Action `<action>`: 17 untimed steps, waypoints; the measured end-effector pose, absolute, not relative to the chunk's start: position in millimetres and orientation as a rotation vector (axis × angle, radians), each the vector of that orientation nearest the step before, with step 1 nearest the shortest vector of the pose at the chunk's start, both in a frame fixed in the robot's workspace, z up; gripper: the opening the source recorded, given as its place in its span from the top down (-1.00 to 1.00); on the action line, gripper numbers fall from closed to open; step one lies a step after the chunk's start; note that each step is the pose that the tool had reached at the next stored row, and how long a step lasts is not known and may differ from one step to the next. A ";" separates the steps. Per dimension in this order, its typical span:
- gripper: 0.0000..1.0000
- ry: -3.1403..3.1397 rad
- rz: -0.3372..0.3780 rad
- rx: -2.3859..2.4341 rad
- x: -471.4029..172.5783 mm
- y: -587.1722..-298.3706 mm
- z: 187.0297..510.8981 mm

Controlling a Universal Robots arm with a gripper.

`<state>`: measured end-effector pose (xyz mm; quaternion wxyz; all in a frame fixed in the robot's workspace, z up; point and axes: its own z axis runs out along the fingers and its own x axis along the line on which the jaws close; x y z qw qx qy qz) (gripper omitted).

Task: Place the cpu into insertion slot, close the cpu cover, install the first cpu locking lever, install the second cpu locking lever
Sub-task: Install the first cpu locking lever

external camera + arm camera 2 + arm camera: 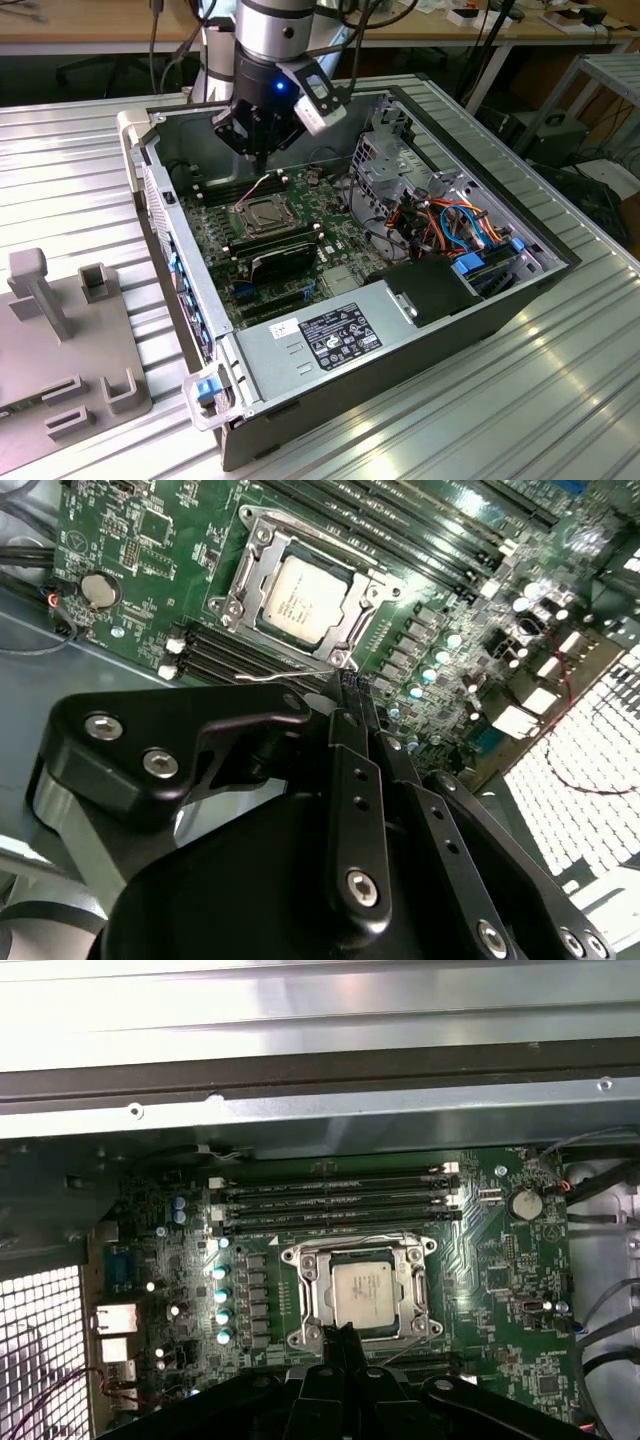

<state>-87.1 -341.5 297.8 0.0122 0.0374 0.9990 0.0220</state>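
So the cpu (362, 1293) is sitting flat in the insertion slot (298, 1257), silver top facing up, right in the middle of the green board. The cpu cover (312, 1295) is down around it, and the chip shows through the big square cut-out. In the second wrist view a thin wire lever (268, 677) stands raised from a corner at the socket edge closest to the arm, angled out away from the socket, so it isn't latched.

The gripper (345, 1332) hangs just off that same edge of the socket, with its fingers (347, 730) pressed together and nothing between them that I can see. It's really close to the cover, though I can't say whether it's touching.

In the exterior view the gripper is inside the open computer case (420, 350), above the board and just behind the socket. The case sits on a ribbed metal tabletop (520, 400). A black finned block (285, 258) is just in front of the socket, with the power supply box (330, 335) in front of that. The long black memory slots (335, 1200) run along the far side of the socket from the gripper. A grey plastic fixture (60, 340) sits on the tabletop at the exterior view's left, well apart from the case.
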 end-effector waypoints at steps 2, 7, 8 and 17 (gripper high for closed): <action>0.79 3.114 0.069 0.117 -86.7 -338.8 293.5; 0.79 3.114 0.069 0.115 -76.2 -321.5 251.8; 0.79 3.114 0.069 0.114 -76.5 -310.0 238.5; 0.79 3.119 0.069 0.114 -57.0 -308.3 220.8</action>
